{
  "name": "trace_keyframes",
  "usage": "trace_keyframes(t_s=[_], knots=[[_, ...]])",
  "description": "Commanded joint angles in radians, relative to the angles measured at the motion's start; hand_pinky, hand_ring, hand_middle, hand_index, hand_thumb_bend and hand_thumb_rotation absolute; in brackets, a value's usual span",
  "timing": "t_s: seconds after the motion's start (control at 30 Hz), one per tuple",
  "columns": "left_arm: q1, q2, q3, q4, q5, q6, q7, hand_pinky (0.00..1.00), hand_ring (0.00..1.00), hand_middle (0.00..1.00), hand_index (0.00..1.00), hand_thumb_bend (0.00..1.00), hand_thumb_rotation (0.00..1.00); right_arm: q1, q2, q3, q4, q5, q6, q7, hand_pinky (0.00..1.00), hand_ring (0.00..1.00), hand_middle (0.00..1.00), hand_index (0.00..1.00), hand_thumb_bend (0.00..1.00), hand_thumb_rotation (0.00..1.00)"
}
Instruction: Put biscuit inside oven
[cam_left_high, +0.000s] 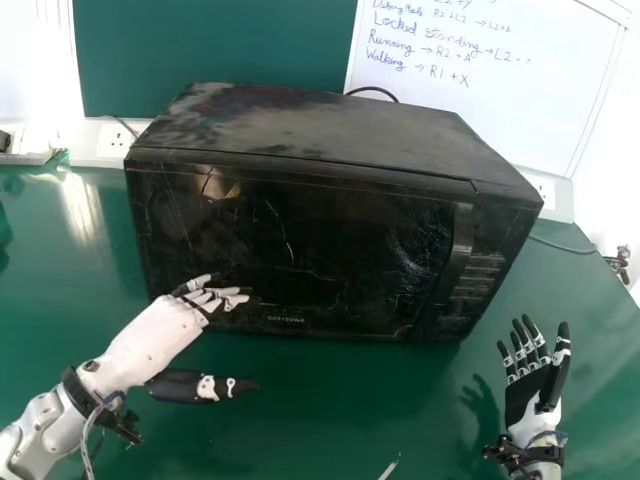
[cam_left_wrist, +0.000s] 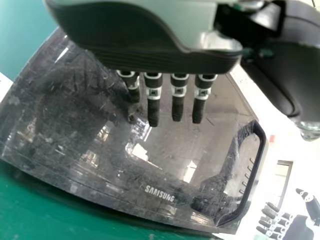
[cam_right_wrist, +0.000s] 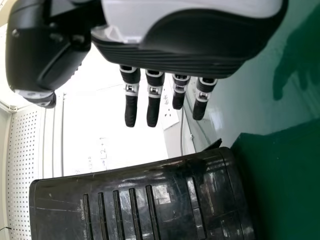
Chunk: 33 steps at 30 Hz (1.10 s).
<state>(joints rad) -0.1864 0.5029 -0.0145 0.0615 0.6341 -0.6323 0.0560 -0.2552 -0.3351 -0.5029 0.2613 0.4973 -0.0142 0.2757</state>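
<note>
Microwave oven (cam_left_high: 330, 120) closed; opening judged step 1. Left hand (cam_left_high: 158, 335), released, before door (cam_left_high: 330, 235); right hand (cam_left_high: 526, 392), released, toward right desk edge (cam_left_high: 603, 312). Handle (cam_left_high: 462, 235) to be pulled next.

- Oven (cam_left_high: 300, 125): a black, boxy appliance with a broad top, dulled by greyish, mottled patches.
- Its pose and place: upright on the green surface (cam_left_high: 300, 400), the front facing the robot and set slightly askew, the right end a little nearer in the head view.
- Its door (cam_left_high: 330, 250): shut, dark and glossy, marked with scratches and pale reflections.
- Its handle (cam_left_wrist: 258, 165): black, looped and upright, along the door's right side in the head view.
- Its control panel (cam_left_high: 480, 280): black, right of the handle there, with a row of narrow raised bars.
</note>
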Motion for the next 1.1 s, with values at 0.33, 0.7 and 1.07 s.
trace_keyframes(t_s=[0.33, 0.7, 1.07], knots=[[-0.054, 0.025, -0.041, 0.026, -0.007, 0.064, -0.049, 0.73, 0.89, 0.96, 0.93, 0.74, 0.87, 0.004, 0.007, -0.006, -0.009, 0.009, -0.004, -0.003, 0.94, 0.90, 0.88, 0.82, 0.78, 0.60], [-0.041, 0.022, -0.042, 0.065, -0.089, -0.011, -0.026, 0.72, 0.88, 0.95, 0.92, 0.73, 0.85, 0.004, 0.005, -0.004, -0.002, 0.003, -0.007, -0.002, 0.94, 0.90, 0.87, 0.83, 0.79, 0.61], [0.135, -0.035, -0.042, 0.071, -0.459, -0.204, -0.090, 0.83, 0.92, 0.96, 0.92, 0.69, 0.83, -0.002, 0.003, -0.008, 0.000, 0.009, -0.007, 0.001, 0.93, 0.90, 0.88, 0.82, 0.77, 0.60]])
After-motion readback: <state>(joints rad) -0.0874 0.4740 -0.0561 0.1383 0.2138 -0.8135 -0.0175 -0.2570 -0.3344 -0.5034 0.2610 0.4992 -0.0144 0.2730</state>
